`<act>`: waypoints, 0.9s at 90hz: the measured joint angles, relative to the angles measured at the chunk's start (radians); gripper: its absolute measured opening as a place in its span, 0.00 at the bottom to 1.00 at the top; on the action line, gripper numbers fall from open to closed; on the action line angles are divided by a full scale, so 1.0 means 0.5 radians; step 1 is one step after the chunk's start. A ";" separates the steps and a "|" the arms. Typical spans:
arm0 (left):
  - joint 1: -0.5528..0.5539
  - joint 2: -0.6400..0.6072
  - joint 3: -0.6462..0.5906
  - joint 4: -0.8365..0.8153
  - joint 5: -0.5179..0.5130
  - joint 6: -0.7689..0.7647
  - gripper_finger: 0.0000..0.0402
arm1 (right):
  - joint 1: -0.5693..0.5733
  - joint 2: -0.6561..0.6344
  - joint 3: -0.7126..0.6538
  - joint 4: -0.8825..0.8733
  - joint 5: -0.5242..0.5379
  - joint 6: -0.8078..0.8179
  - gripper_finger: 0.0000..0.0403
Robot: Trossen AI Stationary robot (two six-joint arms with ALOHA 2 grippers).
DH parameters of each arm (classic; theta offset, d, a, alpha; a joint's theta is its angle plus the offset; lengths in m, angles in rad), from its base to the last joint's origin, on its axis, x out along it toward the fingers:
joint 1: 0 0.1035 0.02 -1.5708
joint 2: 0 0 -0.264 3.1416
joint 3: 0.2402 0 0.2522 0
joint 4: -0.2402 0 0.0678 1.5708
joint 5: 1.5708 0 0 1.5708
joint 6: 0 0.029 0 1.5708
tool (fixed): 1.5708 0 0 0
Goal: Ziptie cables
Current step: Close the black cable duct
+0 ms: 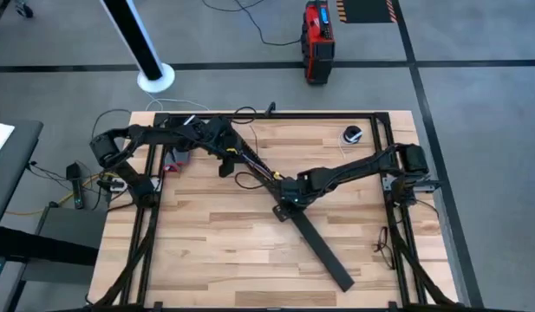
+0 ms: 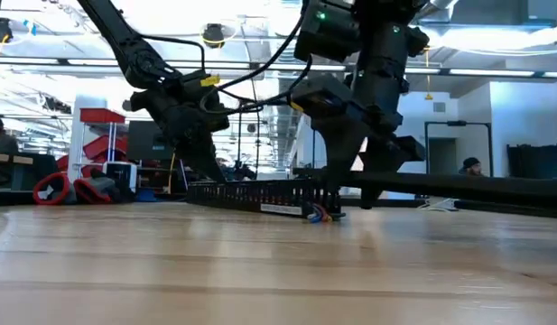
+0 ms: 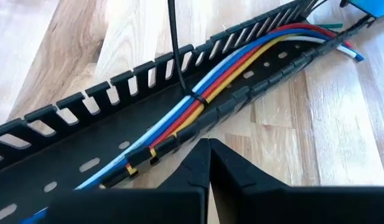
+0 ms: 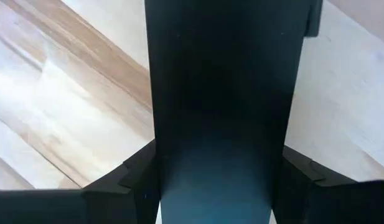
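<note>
The cables are lying inside the black comb-slotted channel on the wooden table, toward the back and a bit left of center. In the left wrist view I count about four strands side by side: white, blue, red and yellow. One black ziptie is cinched around them, its tail sticking straight up.

The left gripper hangs by the channel's far part, fingers pointing down at the bundle. They meet in a point at the bottom of the wrist view, so they look closed on nothing, not touching the wires as far as I can see. That arm reaches in from the back-left corner, elbow bent, forearm running along the back edge of the table.

The right gripper is clamped on one end of a flat black strip; the wrist view shows a finger on each side of it, squeezing. The strip runs diagonally toward the front-right of the table. That arm stretches long and low from the right side toward the middle.

From the low view the channel's far end disappears behind the left gripper, and the wire tips just peek out by the right one. Two arms, one channel, one strip.
</note>
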 joint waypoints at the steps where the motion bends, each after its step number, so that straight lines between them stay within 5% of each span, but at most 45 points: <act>1: 0.000 0.000 0.000 0.000 0.000 0.000 0.00 | 0.000 0.000 0.000 -0.001 0.000 -0.003 0.50; 81: 0.000 0.001 0.000 -0.003 -0.008 -0.024 0.00 | -0.047 0.058 0.096 -0.400 -0.037 -0.219 0.50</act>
